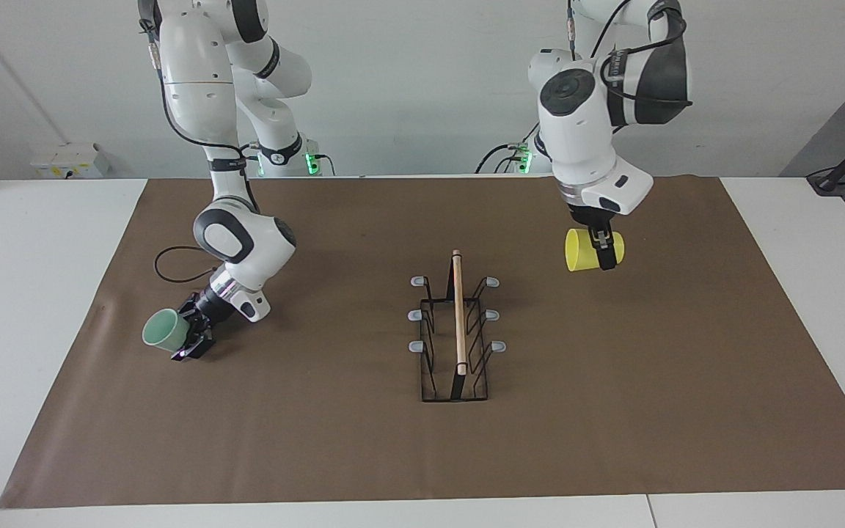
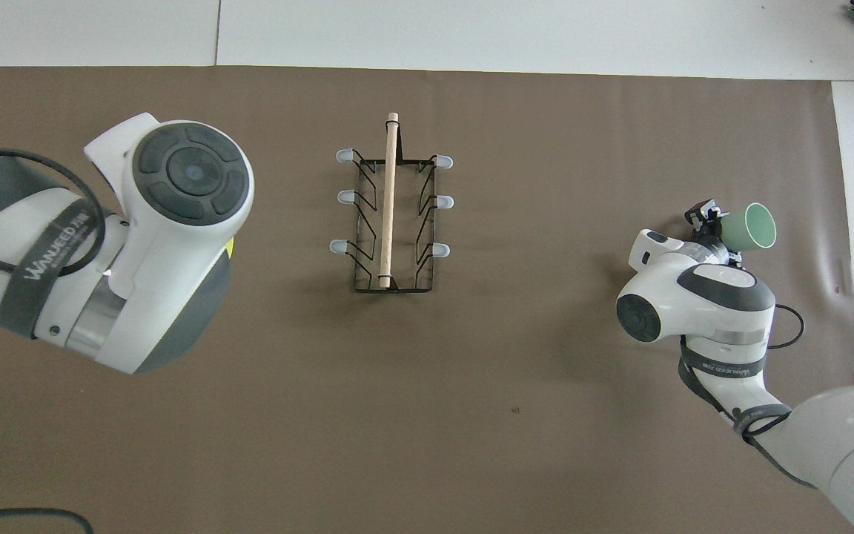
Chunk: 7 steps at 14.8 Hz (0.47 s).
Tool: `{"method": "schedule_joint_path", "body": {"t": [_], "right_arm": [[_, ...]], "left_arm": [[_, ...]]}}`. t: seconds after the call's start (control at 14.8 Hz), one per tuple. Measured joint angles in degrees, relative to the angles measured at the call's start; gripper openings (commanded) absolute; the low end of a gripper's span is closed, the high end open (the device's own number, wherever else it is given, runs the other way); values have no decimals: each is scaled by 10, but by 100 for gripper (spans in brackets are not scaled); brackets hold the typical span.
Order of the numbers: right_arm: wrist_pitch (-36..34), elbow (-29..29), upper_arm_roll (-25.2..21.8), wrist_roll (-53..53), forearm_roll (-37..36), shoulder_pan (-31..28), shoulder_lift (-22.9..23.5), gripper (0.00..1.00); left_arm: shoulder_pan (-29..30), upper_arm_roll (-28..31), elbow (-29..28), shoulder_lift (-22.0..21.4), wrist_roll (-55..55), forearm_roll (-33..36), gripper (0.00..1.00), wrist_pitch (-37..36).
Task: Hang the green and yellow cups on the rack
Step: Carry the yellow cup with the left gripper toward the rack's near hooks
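both hands (image 1: 604,253) grip cups (image 1: 582,259) (rack (image 1: 455,337) bare).

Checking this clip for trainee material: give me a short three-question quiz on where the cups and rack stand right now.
1. True or false: the green cup already hangs on the rack.
2. Which jaws hold the yellow cup? A) left jaws B) right jaws C) neither
3. How many grey-tipped prongs does the rack have?

Key: 1 false, it is in the right jaws; 2 A; 3 six, all bare.
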Motion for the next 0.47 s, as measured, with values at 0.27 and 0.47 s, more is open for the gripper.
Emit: {"method": "schedule_joint_path", "body": {"t": [0.27, 0.47], "right_arm": [[2, 2, 0, 3, 0, 0, 0, 0], [6, 11, 2, 7, 10, 0, 0, 0]], "left_arm": [[-44, 2, 6, 39, -49, 61, 0, -60], [-63, 3, 40, 77, -75, 94, 0, -106]]}}
